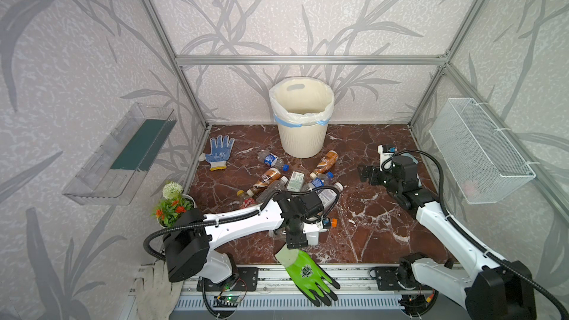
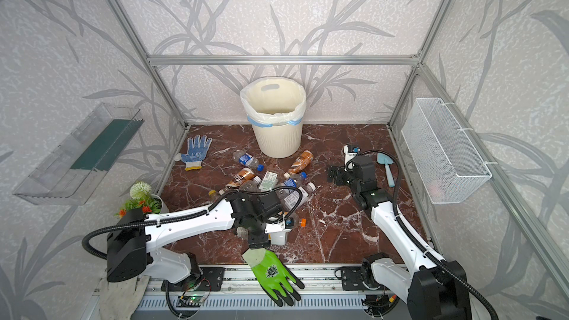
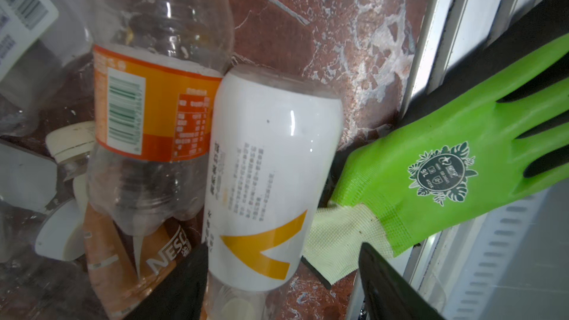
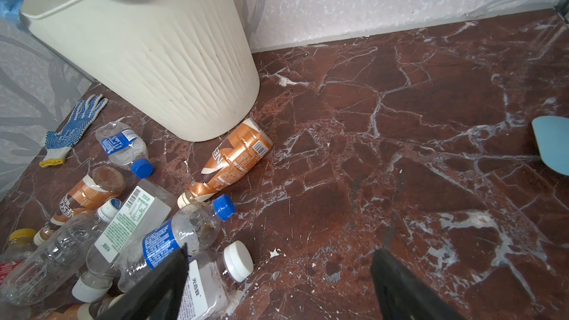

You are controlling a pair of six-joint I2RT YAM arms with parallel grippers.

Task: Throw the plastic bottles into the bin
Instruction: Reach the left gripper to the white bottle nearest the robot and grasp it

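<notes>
Straddling white bottle, left gripper mostly spread.

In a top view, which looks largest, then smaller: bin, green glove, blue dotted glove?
bin
green glove
blue dotted glove
The green glove lies nearer the camera, so the gloves' real order is unsure.

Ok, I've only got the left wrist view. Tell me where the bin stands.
Observer: The bin stands upright at the back, beyond the pile of bottles.
Operator: Now report the right gripper.
Observer: The right gripper is open and holds nothing, to the right of that pile.
Operator: Name the bottle closest to the bin.
Observer: A brown-labelled bottle lies on its side at the bin's base.
</notes>
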